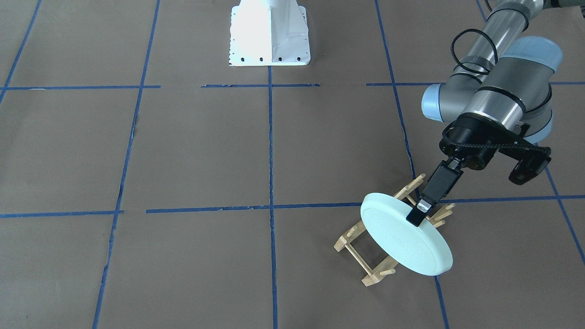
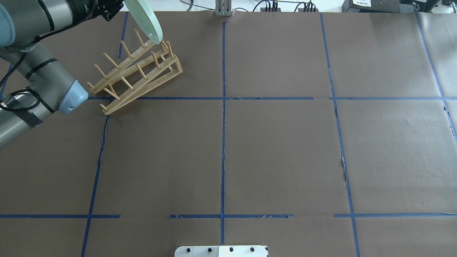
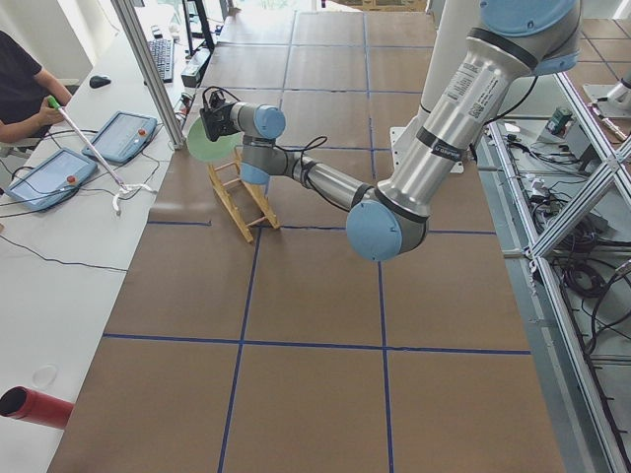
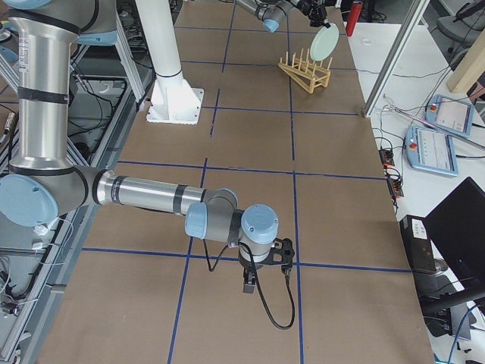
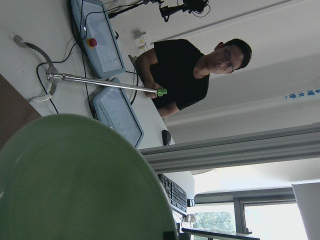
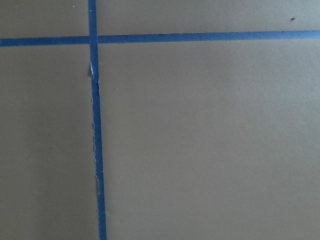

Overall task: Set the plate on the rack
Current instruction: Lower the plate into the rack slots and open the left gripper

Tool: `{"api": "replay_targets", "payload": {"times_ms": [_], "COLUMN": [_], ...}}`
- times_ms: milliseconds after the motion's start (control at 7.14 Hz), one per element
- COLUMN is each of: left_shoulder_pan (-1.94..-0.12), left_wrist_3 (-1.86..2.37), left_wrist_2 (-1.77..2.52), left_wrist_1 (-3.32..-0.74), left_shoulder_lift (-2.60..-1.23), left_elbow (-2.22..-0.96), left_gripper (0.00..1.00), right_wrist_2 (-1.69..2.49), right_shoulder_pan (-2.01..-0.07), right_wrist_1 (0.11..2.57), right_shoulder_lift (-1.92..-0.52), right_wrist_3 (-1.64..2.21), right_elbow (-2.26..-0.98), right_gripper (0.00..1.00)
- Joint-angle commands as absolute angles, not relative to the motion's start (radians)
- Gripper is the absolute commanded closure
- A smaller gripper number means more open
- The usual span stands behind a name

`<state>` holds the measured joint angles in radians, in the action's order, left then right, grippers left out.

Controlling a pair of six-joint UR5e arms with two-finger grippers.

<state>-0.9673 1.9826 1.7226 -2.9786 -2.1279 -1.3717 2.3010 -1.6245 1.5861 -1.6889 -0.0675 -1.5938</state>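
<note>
Plate (image 1: 404,240) held over rack (image 1: 371,275): we judge the lowering step in hand, the plate not yet seated.
Table (image 2: 278,150): matt brown paper gridded with blue tape. Left arm (image 1: 493,100): grey tube, pale blue caps. Plate: round, pale mint, smooth, with a raised rim and faint rings. It is held on edge and tilted above the rack's end farther from the robot, lower rim near the pegs; we cannot tell whether they touch. Rack: light wood, two rails with upright dowel pegs and thin crossbars, standing on the table. Left claw (image 1: 419,214): clamped on the plate's upper rim, one finger across its face. Right claw (image 4: 248,287): well apart, low over the table; we cannot tell how far open. Next, in our judgement: align the rim with a gap between pegs, lower, release.
</note>
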Motion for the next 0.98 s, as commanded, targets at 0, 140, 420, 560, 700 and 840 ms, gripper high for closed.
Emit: {"api": "replay_targets", "payload": {"times_ms": [0, 140, 420, 560, 700, 840], "left_shoulder_pan": [-0.950, -0.943, -0.916, -0.913, -0.913, -0.913], "left_wrist_3": [1.980, 1.979, 1.945, 1.937, 1.936, 1.912], "left_wrist_2": [1.721, 1.721, 1.721, 1.721, 1.721, 1.721], "left_wrist_1": [-2.979, -2.979, -2.979, -2.979, -2.979, -2.981], "left_shoulder_lift": [-2.128, -2.128, -2.128, -2.128, -2.126, -2.129], "left_elbow": [-1.352, -1.330, -1.318, -1.309, -1.301, -1.286], "left_gripper": [1.00, 1.00, 1.00, 1.00, 1.00, 1.00], "right_wrist_2": [2.301, 2.301, 2.301, 2.301, 2.301, 2.301], "right_shoulder_pan": [-1.624, -1.624, -1.624, -1.624, -1.624, -1.624], "right_wrist_1": [1.586, 1.586, 1.586, 1.586, 1.586, 1.586], "right_shoulder_lift": [-1.689, -1.689, -1.689, -1.689, -1.689, -1.689], "right_wrist_3": [-0.067, -0.067, -0.067, -0.067, -0.067, -0.067], "right_elbow": [-1.595, -1.594, -1.594, -1.595, -1.594, -1.595], "right_gripper": [0.00, 0.00, 0.00, 0.00, 0.00, 0.00]}}
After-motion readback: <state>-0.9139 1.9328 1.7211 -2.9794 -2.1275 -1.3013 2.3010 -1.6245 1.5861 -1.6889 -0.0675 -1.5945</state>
